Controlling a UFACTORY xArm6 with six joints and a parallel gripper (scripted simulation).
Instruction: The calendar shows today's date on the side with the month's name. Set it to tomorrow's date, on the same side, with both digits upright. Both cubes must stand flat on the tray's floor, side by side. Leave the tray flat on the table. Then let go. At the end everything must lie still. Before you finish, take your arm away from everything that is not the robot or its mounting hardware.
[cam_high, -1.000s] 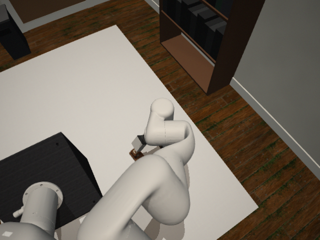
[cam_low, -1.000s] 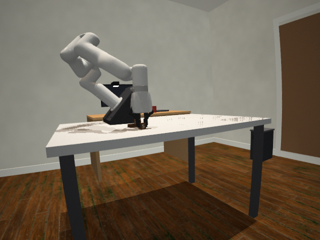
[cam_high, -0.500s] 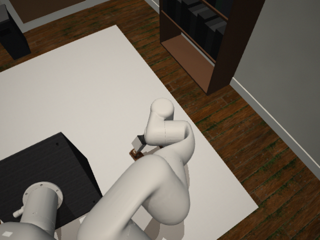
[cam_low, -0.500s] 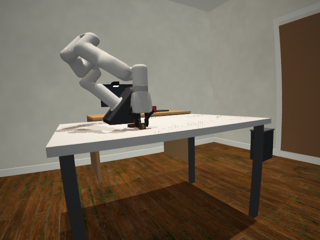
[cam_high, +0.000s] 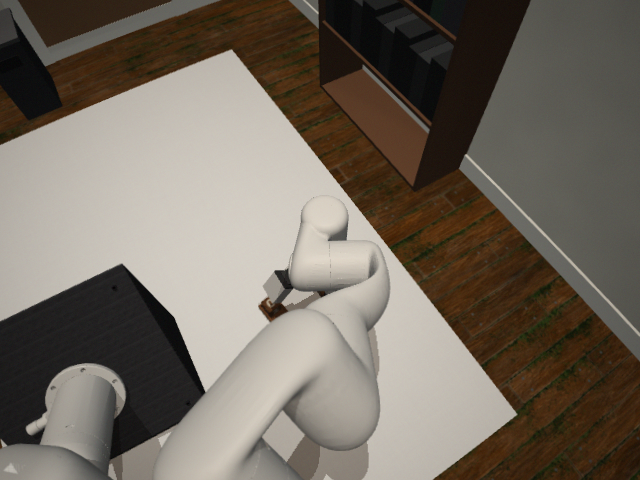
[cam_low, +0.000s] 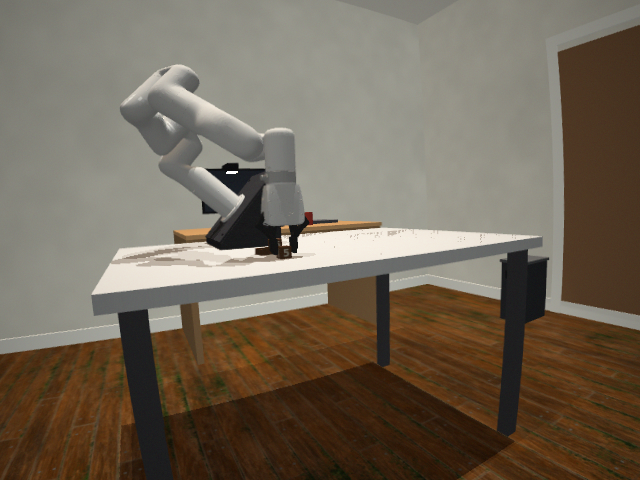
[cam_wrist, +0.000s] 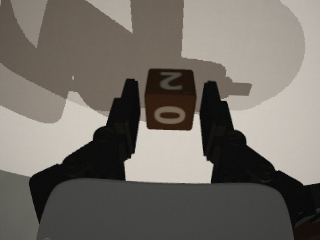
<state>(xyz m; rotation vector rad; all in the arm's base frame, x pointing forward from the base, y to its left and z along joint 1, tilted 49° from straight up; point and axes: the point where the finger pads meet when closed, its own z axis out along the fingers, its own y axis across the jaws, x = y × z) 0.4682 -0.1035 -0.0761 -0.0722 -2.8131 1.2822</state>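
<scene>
A brown date cube (cam_wrist: 171, 100) stands on the white table top between my fingers. It shows a 0 on its top face and a 2 on the face toward the wrist camera. In the exterior view the same cube (cam_low: 284, 252) shows a 5 on its side. My gripper (cam_wrist: 170, 96) straddles the cube with a small gap on each side, so it is open. It hangs straight down over the cube (cam_high: 272, 308) in the top view. A low brown piece (cam_low: 262, 251), probably the tray, lies just left of the gripper; the arm hides most of it. The second cube is hidden.
A black sloped box (cam_high: 93, 335) stands at the arm's base on the table (cam_high: 155, 180). The table's right edge is close to the gripper. A bookshelf (cam_high: 413, 77) stands on the floor beyond that edge. A wooden desk with a monitor (cam_low: 227, 186) is behind the table.
</scene>
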